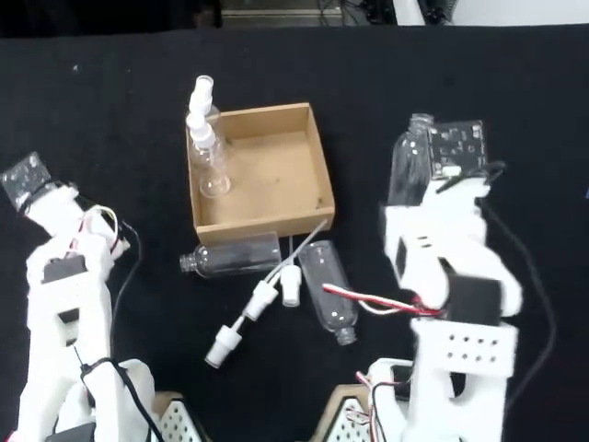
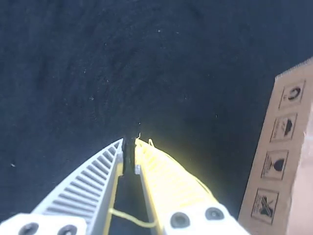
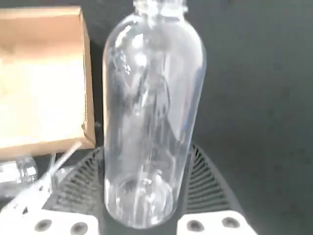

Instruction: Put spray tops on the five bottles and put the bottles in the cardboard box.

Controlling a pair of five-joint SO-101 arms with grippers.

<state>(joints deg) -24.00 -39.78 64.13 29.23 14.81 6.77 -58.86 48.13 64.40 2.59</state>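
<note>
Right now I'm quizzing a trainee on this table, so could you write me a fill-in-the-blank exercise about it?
1. The right gripper is shut on a bottle that lacks a ___.
2. The cardboard box holds ___ topped bottles.
3. Loose spray tops on the table number ___.
4. The left gripper holds ___.
Missing words: spray top; two; three; nothing.

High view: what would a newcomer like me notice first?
A clear, capless bottle held in the right pincer, right of the cardboard box. Two bottles with spray tops sit at the box's far left corner, while two bare bottles and three loose spray tops lie on the black cloth before it.
</note>
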